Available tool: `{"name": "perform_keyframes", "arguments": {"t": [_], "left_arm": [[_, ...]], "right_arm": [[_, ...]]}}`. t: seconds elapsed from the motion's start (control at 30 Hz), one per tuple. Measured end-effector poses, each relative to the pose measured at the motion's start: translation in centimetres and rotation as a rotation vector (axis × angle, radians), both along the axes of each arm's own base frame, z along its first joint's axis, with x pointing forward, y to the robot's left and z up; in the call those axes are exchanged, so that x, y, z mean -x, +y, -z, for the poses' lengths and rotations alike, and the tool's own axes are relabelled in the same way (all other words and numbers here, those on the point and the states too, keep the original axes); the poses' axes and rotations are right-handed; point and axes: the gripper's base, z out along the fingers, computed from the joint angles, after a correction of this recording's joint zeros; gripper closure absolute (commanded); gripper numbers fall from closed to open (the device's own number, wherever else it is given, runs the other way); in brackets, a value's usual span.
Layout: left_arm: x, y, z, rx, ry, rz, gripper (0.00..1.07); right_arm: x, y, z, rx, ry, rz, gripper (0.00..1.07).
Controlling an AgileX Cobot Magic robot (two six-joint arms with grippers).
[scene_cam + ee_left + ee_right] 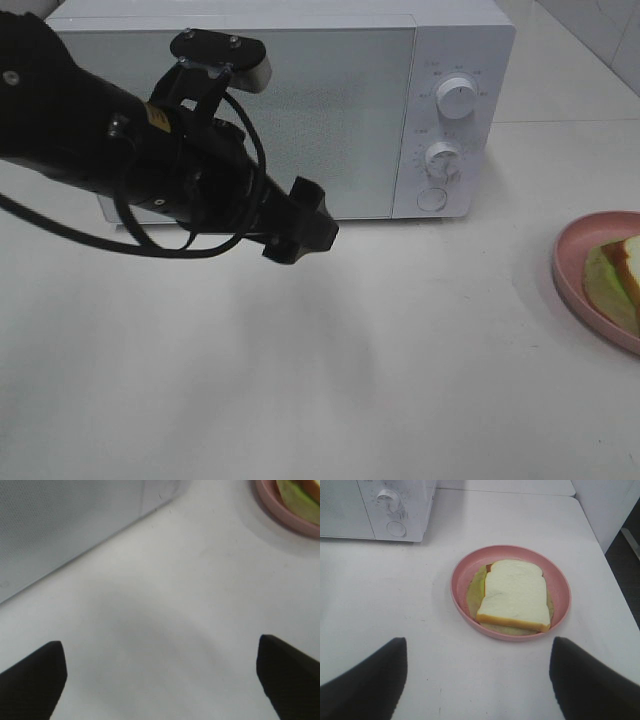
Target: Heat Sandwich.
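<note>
We see a white table [330, 380] filling the high view, bare across its middle and front. At twelve o'clock on it stands a white microwave [300, 110], door shut, its pale speckled door panel facing us. Down the microwave's right edge, toward one o'clock, sit two round white knobs, an upper knob [458, 99] and a lower knob [443, 158], with a round button [432, 199] just under them.

From nine o'clock the left arm [120, 160] reaches in over the table, black and cabled, with a grey wrist camera [222, 55] mounted on top. Its left gripper [303, 222] hangs in front of the microwave's lower door edge, near ten o'clock of the table's centre. In the left wrist view we find its two dark fingers [32, 680] spread wide apart with only bare table between them; it grips nothing.

At three o'clock, cut by the frame edge, lies a round pink plate [572, 262]. On it rests the sandwich [625, 270], white bread with a tan crust over a pale green lettuce layer. The right wrist view shows the sandwich lying flat inside the plate's rim.

The right gripper [477, 680] shows only in its own wrist view: its two dark fingertips stand far apart above the table, short of the plate, with nothing held.
</note>
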Motion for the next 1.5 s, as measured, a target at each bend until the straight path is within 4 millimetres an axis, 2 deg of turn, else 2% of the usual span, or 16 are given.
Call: {"name": "perform_keyframes", "arguments": {"t": [0.17, 0.4, 0.43, 0.5, 0.53, 0.67, 0.7, 0.73, 0.83, 0.87, 1.0, 1.1, 1.13, 1.2, 1.3, 1.5], "left_arm": [[1.4, 1.4, -0.8, -0.092, 0.093, 0.064, 0.09], [0.8, 4.6, -2.0, -0.116, 0.157, -0.004, 0.09], [0.5, 6.1, -2.5, -0.112, 0.163, -0.046, 0.09], [0.4, 7.7, -2.9, -0.107, 0.166, -0.09, 0.09], [0.4, 7.7, -2.9, -0.107, 0.166, -0.09, 0.09], [1.0, 11.8, -3.5, -0.092, 0.178, -0.216, 0.09], [1.0, 11.8, -3.5, -0.092, 0.178, -0.216, 0.09], [1.4, 13.6, -3.7, -0.085, 0.187, -0.275, 0.09], [2.3, 15.9, -4.0, -0.075, 0.194, -0.353, 0.09], [2.3, 15.9, -4.0, -0.075, 0.194, -0.353, 0.09], [4.6, 19.7, -5.3, -0.068, 0.188, -0.486, 0.09], [5.4, 20.9, -5.7, -0.071, 0.181, -0.53, 0.09], [6.5, 21.9, -6.0, -0.066, 0.173, -0.582, 0.09], [7.0, 22.2, -6.0, -0.062, 0.172, -0.603, 0.09], [9.5, 22.8, -6.2, -0.045, 0.139, -0.659, 0.09], [12.6, 22.9, -5.9, -0.076, 0.139, -0.677, 0.09]], "right_arm": [[0.0, 0.0, 0.0, 0.0, 0.0, 0.0, 0.31], [0.0, 0.0, 0.0, 0.0, 0.0, 0.0, 0.31], [0.0, 0.0, 0.0, 0.0, 0.0, 0.0, 0.31], [0.0, 0.0, 0.0, 0.0, 0.0, 0.0, 0.31], [0.0, 0.0, 0.0, 0.0, 0.0, 0.0, 0.31], [0.0, 0.0, 0.0, 0.0, 0.0, 0.0, 0.31], [0.0, 0.0, 0.0, 0.0, 0.0, 0.0, 0.31], [0.0, 0.0, 0.0, 0.0, 0.0, 0.0, 0.31], [0.0, 0.0, 0.0, 0.0, 0.0, 0.0, 0.31], [0.0, 0.0, 0.0, 0.0, 0.0, 0.0, 0.31], [0.0, 0.0, 0.0, 0.0, 0.0, 0.0, 0.31], [0.0, 0.0, 0.0, 0.0, 0.0, 0.0, 0.31], [0.0, 0.0, 0.0, 0.0, 0.0, 0.0, 0.31], [0.0, 0.0, 0.0, 0.0, 0.0, 0.0, 0.31], [0.0, 0.0, 0.0, 0.0, 0.0, 0.0, 0.31], [0.0, 0.0, 0.0, 0.0, 0.0, 0.0, 0.31]]}}
